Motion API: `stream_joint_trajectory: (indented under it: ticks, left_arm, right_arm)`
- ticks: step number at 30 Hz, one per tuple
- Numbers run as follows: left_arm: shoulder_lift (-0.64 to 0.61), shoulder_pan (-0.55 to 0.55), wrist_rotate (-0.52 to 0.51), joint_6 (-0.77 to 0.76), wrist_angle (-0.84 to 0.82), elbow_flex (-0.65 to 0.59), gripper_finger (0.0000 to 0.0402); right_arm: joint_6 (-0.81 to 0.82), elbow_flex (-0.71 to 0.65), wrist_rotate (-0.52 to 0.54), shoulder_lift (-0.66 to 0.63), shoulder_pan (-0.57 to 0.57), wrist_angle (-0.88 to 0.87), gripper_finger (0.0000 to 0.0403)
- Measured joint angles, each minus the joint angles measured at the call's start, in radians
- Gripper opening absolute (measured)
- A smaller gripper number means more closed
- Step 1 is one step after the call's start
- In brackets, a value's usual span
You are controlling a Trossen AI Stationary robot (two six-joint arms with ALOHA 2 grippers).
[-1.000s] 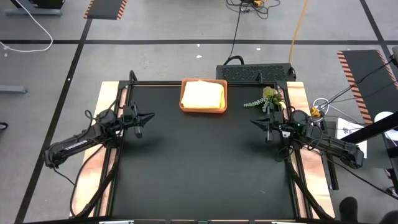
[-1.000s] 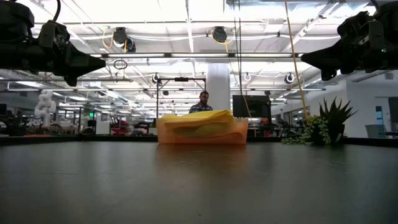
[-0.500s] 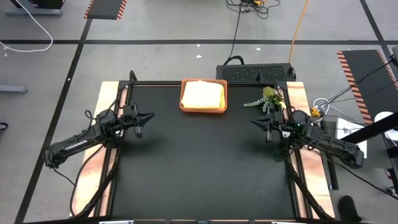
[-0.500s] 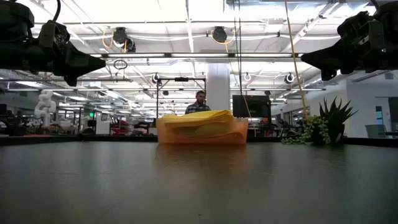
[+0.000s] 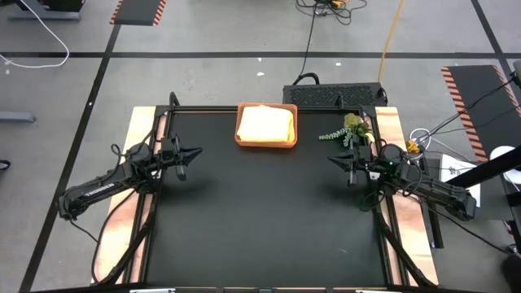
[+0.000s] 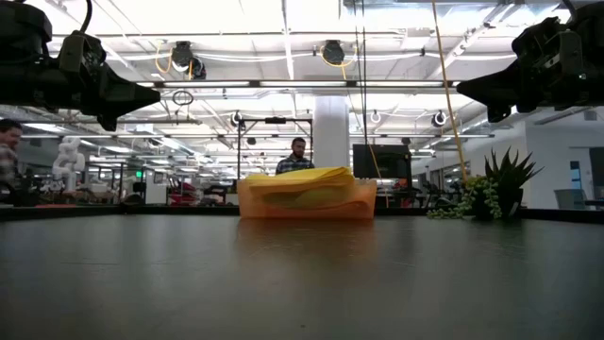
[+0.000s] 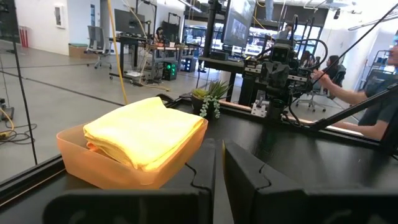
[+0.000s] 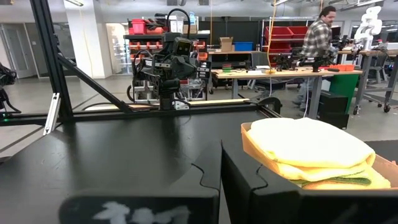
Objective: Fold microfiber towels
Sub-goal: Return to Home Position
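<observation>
Microfiber towels (image 5: 264,124) lie stacked in the tray (image 5: 266,146) beyond my left gripper (image 5: 199,152) and right gripper (image 5: 330,159), both pinched closed on nothing; I judge them soft and limp, best nipped at a corner

Stack: from above you see only the top yellow towel (image 5: 264,124); whatever lies under it in the tray (image 5: 238,130) is covered.
Right wrist view: a strip of green towel (image 8: 345,181) shows low in the stack, the rest is buried. The tray's far end runs off the picture.
Low view: both arms are cut by the side edges; you get just the left gripper (image 6: 154,94) and right gripper (image 6: 461,92).
A person (image 6: 8,151) at the left edge is half out of the picture.
</observation>
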Motion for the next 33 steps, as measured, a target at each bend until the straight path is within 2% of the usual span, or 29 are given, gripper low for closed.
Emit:
stream_joint_trajectory:
  ticks: [33]
  left_arm:
    - [0.000, 0.000, 0.000, 0.000, 0.000, 0.000, 0.0033]
  right_arm:
    - [0.000, 0.000, 0.000, 0.000, 0.000, 0.000, 0.0000]
